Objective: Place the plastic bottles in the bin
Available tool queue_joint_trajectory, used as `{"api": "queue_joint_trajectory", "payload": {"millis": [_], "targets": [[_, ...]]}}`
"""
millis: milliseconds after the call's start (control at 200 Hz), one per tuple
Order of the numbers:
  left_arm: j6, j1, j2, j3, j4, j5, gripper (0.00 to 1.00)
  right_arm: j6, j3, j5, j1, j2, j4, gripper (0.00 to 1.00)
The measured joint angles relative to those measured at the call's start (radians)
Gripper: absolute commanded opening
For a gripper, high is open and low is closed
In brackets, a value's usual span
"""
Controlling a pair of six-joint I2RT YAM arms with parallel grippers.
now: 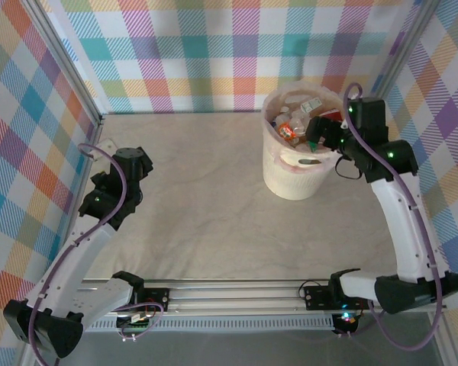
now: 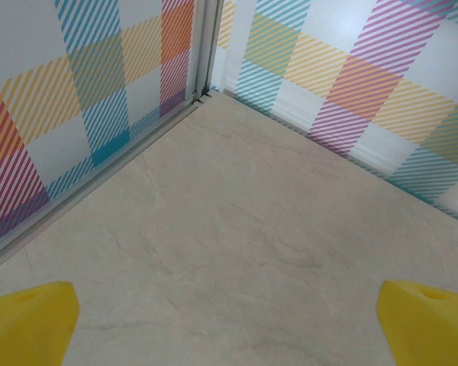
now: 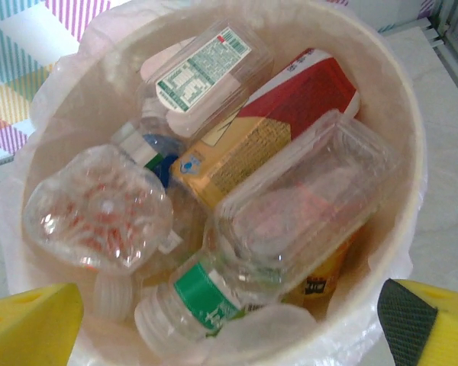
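- Top external view shows you the bin (image 1: 294, 181) standing upright on the surface (image 1: 191, 206), toward the far right and near the checked back wall (image 1: 175, 53).
- Your right gripper (image 1: 317, 131) hangs just over the bin's right rim, above the bottles (image 1: 291, 122) heaped inside.
- Right wrist view looks straight down into the bin, and its yellow fingers (image 3: 30, 324) stand wide apart at the bottom corners.
- Inside, you can pick out a bottle with a green label (image 3: 206, 297) lying nearest the camera and a crushed clear bottle (image 3: 305, 191) across it.
- Beneath those lies a red and tan carton (image 3: 290, 99). A bottle with a white printed label (image 3: 202, 72) sits at the far side, and a bottle base (image 3: 99, 210) is turned up on the left.
- A thin liner (image 3: 267, 335) folds over the rim.
- Left wrist view shows your left gripper (image 2: 229, 320) with its jaws spread wide over the surface, facing the far-left corner. In the top view, that arm is well apart from the bin.
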Motion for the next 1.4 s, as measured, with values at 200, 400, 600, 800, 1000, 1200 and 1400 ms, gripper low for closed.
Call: {"api": "queue_joint_trajectory", "payload": {"millis": [200,400,600,800,1000,1200,1400], "targets": [[0.0,0.0,-0.001,0.0,0.0,0.011,1.0,-0.011,0.072,0.039,0.0,0.081,0.003,1.0],[-0.003,0.0,-0.001,-0.001,0.0,0.02,1.0,-0.027,0.064,0.039,0.0,0.119,0.008,1.0],[-0.004,0.0,-0.001,-0.003,0.001,0.038,1.0,-0.027,-0.016,0.047,-0.002,0.107,0.035,1.0],[-0.008,0.0,-0.001,-0.016,0.001,0.046,1.0,-0.042,-0.093,0.055,-0.001,0.061,0.088,1.0],[-0.012,0.0,-0.001,-0.016,0.001,0.06,1.0,-0.05,-0.103,0.055,-0.001,0.048,0.092,1.0],[-0.023,0.0,-0.001,-0.016,0.001,0.063,1.0,-0.05,-0.071,0.059,-0.001,0.043,0.034,1.0],[-0.023,0.0,-0.017,-0.016,0.0,0.059,1.0,-0.046,-0.032,0.079,-0.001,0.003,-0.017,1.0]]}}
